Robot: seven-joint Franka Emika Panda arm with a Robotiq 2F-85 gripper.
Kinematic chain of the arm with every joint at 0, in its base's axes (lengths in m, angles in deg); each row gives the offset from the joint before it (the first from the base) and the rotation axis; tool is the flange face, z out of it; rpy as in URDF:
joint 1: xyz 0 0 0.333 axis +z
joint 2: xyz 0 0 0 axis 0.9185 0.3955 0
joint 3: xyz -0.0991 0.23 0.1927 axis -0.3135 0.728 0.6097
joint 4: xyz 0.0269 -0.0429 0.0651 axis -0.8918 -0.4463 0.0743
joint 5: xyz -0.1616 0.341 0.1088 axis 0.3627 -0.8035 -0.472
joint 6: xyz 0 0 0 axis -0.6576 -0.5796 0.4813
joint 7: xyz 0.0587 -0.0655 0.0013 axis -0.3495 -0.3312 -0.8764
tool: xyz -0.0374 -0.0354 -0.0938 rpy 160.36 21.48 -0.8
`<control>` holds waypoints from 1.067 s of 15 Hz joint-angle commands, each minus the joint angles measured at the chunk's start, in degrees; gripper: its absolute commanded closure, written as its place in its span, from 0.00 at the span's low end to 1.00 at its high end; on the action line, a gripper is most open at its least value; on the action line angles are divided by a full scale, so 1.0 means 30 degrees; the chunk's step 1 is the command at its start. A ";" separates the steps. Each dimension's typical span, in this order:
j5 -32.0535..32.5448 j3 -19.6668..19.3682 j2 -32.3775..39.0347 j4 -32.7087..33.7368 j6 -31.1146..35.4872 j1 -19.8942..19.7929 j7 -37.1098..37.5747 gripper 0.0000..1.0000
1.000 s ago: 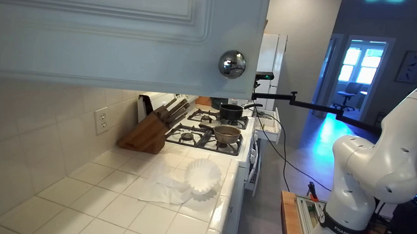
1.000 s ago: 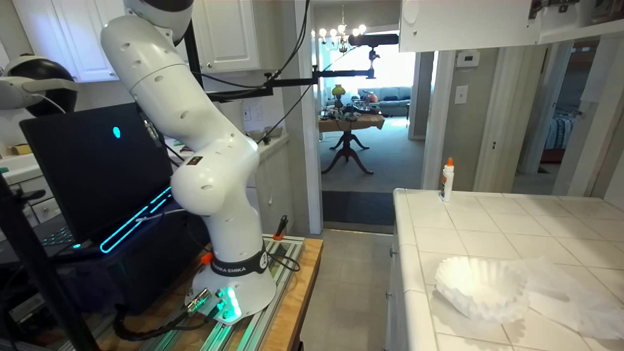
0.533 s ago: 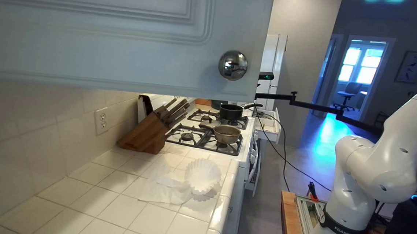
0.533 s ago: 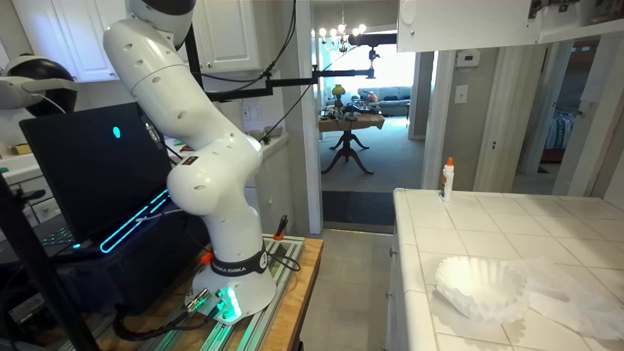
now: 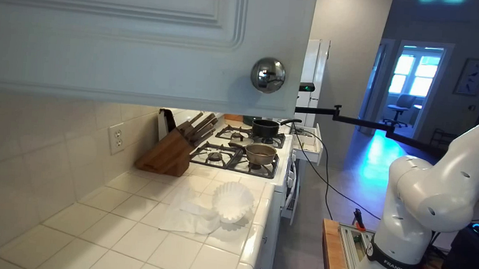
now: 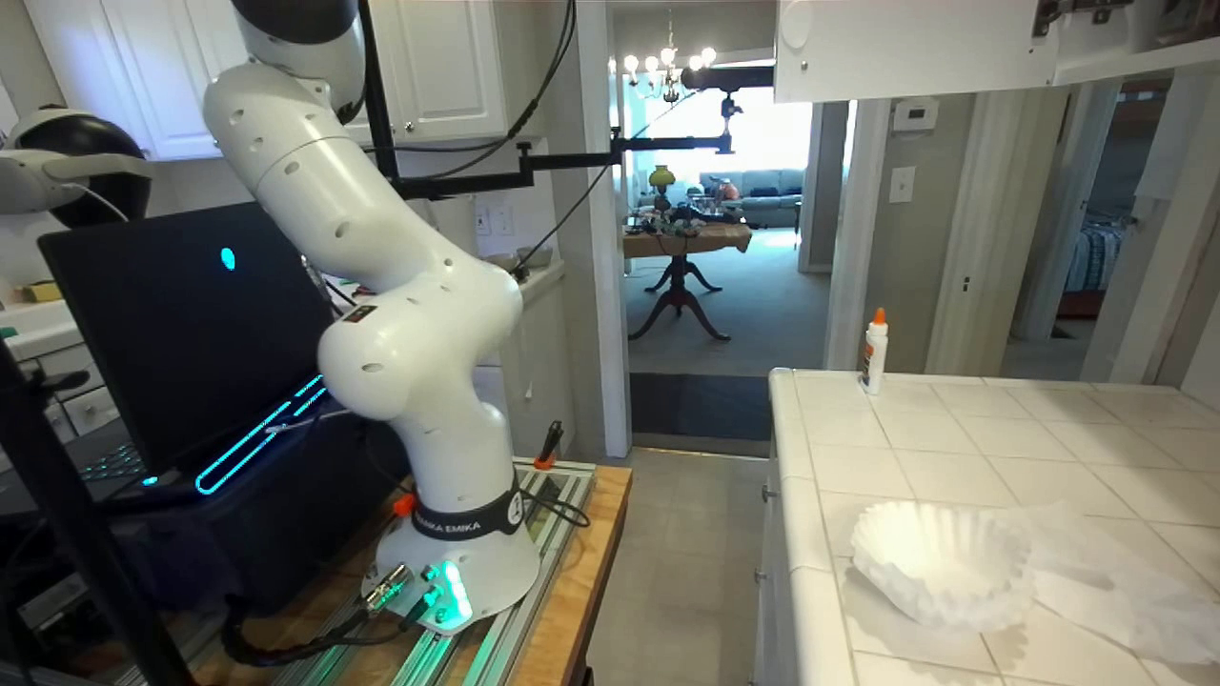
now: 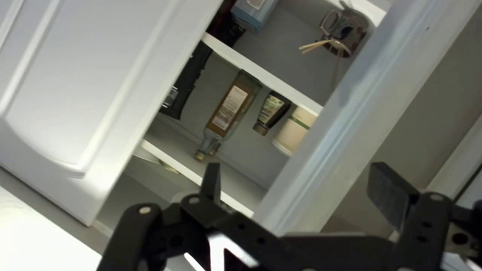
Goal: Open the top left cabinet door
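- Finding the large white painted top left cabinet door, with raised rectangular panel, swung open across the upper left of an exterior view.
- Noting its round, shiny silver knob at the lower right corner.
- Seeing the same door from the inner side at the top right of an exterior view, beside a dark metal hinge.
- Meeting it again in the wrist view as a slanting white strip, right of the cabinet's shelves.
- Holding the black two-fingered gripper spread wide, with flat dark pads well apart and part of the door seen beyond the gap; unable to tell whether touching.
- Looking past another white cabinet door with a raised, curve-ended panel, at left in that view.
- Picking out, in one compartment, an amber glass bottle with a white label, a small dark bottle and a cream-coloured tub with a green band.
- Spotting, across the white shelf board, a dark patterned mug with thin pale sticks.
- Showing, on the white tiled counter in both exterior views, a fluted white paper cup just beside a thin crumpled translucent sheet.
- Adding a white glue bottle with orange cap, upright near the counter's edge.
- Standing the white jointed robot arm on a wooden-topped stand, apart from the counter.
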 commanded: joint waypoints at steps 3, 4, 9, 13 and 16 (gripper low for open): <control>0.0121 -0.2869 0.0537 -0.0726 0.3756 0.0601 -0.0196 0.00; -0.0089 -0.3495 0.0844 -0.1011 0.5032 0.1042 -0.0603 0.00; -0.2556 -0.5685 0.2577 -0.1496 0.8399 0.3530 -0.3510 0.00; -0.5347 -0.7052 0.2863 -0.1720 0.9608 0.5341 -0.6590 0.00; -0.6985 -0.7763 0.2941 -0.2064 1.0082 0.6281 -0.8512 0.00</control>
